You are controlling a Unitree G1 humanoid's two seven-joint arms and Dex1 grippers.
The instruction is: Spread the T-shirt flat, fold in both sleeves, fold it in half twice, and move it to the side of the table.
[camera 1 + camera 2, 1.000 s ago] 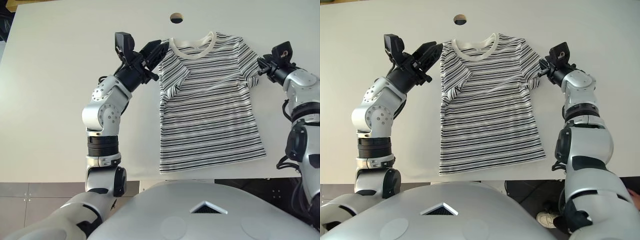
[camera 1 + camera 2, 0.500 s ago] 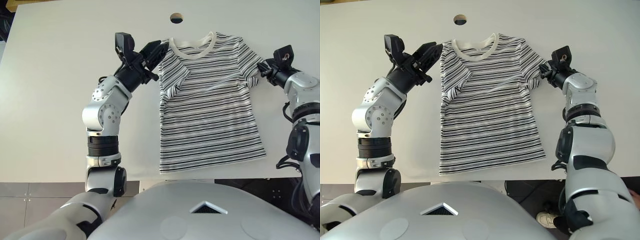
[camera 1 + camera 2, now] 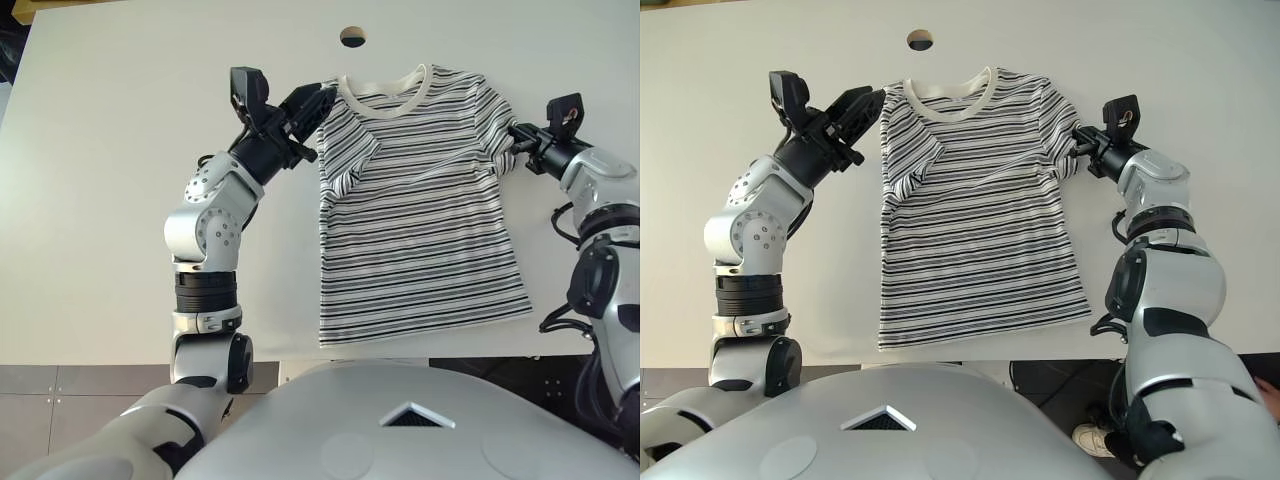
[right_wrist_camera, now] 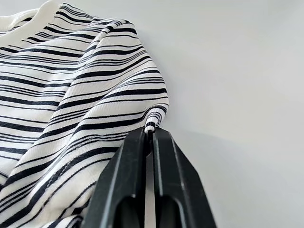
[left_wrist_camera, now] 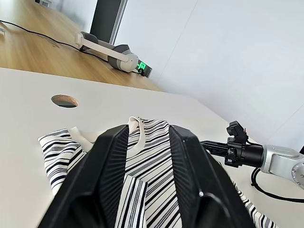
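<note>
My right jaws are closed on the very edge of the sleeve (image 3: 497, 125) at the right of the frame, with only its hem corner pinched between the tips, low over the tabletop (image 3: 130, 120). The T-shirt (image 3: 420, 210) lies face up in the middle of the frame, its collar (image 3: 385, 90) toward the top near the hole (image 3: 352, 36) in the tabletop. The other sleeve (image 3: 350, 165) looks already turned in over the chest. My worry is that thin bite: if I carry the sleeve across too fast, the hem could slip out and drop short, leaving a crooked fold. If I lift too little, I judge the cloth would drag and pull the whole body sideways, rumpling the side that already lies in place. Nothing pins the shirt down, since my left jaws stand open at the shoulder corner just beside the collar, and I cannot tell whether they touch the fabric. My right arm comes up the right edge of the frame, and its wrist turns inward so the jaws point toward the frame's left. My left arm rises from the lower left, bent at the elbow, with the forearm slanting up and to the right toward the shoulder.
</note>
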